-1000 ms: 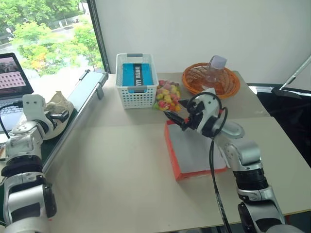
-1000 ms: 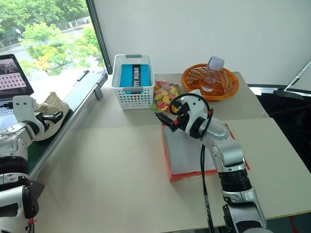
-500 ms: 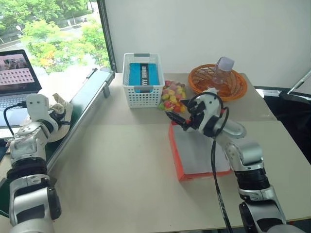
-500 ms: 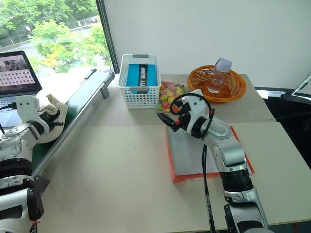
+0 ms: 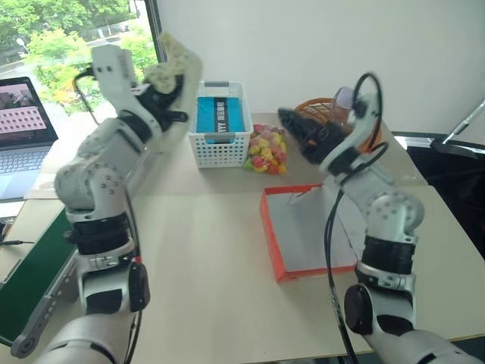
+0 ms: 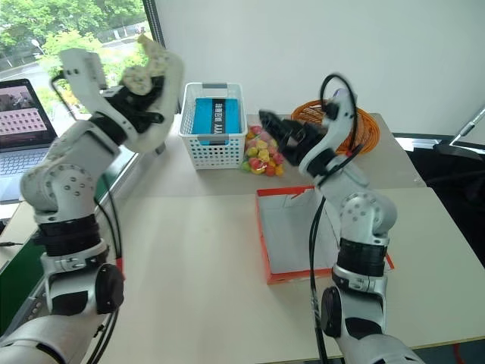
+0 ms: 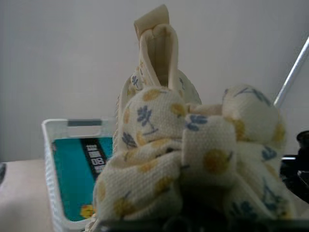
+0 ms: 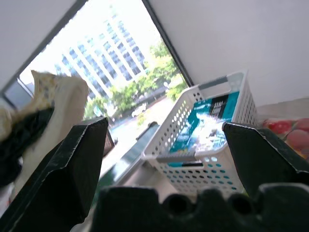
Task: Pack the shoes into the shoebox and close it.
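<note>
One shoe (image 5: 176,64) aloft in left pincer (image 5: 168,97); shoebox (image 5: 270,235) open.

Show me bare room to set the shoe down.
Free: the open shoebox floor, and the wide tabletop left of it. Crowded: the back edge, with basket, candy bag and wicker bowl.

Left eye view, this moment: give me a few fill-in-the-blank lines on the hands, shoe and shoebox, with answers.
1. The left hand is shut on a ____.
2. The shoebox lies open and holds ____ shoes.
3. The right hand is ____ and holds nothing.
4. The white basket holds a ____ packet.

Missing words: shoe; no; open; blue
</note>
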Controlling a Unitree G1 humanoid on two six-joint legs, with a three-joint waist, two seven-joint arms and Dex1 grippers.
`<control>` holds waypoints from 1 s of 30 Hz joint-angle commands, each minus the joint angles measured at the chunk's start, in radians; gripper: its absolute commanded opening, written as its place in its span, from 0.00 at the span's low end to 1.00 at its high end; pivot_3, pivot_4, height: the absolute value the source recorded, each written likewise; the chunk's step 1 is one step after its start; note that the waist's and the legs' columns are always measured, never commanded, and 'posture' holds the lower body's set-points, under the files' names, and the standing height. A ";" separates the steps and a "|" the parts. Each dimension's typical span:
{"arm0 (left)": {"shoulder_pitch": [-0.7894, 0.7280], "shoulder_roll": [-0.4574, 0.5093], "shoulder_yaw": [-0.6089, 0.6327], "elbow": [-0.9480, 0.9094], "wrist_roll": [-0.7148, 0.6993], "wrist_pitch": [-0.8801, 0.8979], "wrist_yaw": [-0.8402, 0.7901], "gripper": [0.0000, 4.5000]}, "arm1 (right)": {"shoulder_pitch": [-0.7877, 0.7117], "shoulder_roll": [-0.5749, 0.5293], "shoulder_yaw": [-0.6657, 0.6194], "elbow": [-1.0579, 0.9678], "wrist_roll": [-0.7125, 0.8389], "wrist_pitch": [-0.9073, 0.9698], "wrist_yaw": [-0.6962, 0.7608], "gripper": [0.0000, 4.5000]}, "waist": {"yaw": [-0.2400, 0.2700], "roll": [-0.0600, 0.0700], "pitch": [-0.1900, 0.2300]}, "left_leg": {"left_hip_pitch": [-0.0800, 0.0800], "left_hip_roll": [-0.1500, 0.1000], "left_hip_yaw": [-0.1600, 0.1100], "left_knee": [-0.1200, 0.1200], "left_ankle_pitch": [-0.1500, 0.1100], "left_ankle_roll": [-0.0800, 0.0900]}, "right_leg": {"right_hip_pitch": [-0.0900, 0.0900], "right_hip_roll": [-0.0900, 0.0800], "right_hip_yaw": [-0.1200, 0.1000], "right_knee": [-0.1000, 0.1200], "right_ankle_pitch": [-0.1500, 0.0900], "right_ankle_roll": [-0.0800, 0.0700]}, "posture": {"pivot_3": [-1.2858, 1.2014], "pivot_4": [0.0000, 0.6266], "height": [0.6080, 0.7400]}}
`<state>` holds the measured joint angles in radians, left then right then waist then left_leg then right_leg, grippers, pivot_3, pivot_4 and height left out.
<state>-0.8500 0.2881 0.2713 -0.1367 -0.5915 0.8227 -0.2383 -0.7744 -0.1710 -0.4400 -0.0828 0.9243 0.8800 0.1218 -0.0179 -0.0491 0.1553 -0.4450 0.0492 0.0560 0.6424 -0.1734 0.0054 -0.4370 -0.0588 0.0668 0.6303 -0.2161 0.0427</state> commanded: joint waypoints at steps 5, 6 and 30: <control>-0.014 -0.104 -0.087 -0.052 -0.030 -0.006 0.010 0.10 | -0.006 0.005 -0.032 -0.095 0.242 0.117 -0.138 1.00 | -0.007 0.001 0.000 | 0.000 0.000 0.000 0.000 0.000 0.000 | 0.000 0.000 0.000 0.000 0.000 0.000 | 0.52 0.24 1.00; -0.014 -0.117 -0.100 -0.048 -0.031 -0.010 0.008 0.10 | 0.000 0.000 -0.023 -0.106 0.256 0.124 -0.147 1.00 | -0.008 0.001 0.000 | 0.000 0.000 0.000 0.000 0.000 0.000 | 0.000 0.000 0.000 0.000 0.000 0.000 | 0.52 0.24 1.00; 0.022 -0.246 -0.251 -0.091 -0.080 0.047 -0.031 0.09 | 0.046 -0.027 0.023 -0.138 0.362 0.045 -0.251 0.55 | -0.006 0.001 0.001 | -0.001 -0.001 -0.001 0.001 0.001 0.001 | 0.000 0.000 0.001 -0.001 0.000 0.001 | 0.52 0.24 1.00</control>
<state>-0.8185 0.0443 0.0225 -0.1753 -0.6494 0.8631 -0.2577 -0.7213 -0.1847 -0.4003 -0.1867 1.2674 0.9653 -0.1212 -0.0236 -0.0481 0.1558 -0.4459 0.0478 0.0548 0.6434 -0.1728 0.0064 -0.4368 -0.0584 0.0675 0.6293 -0.2157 0.0435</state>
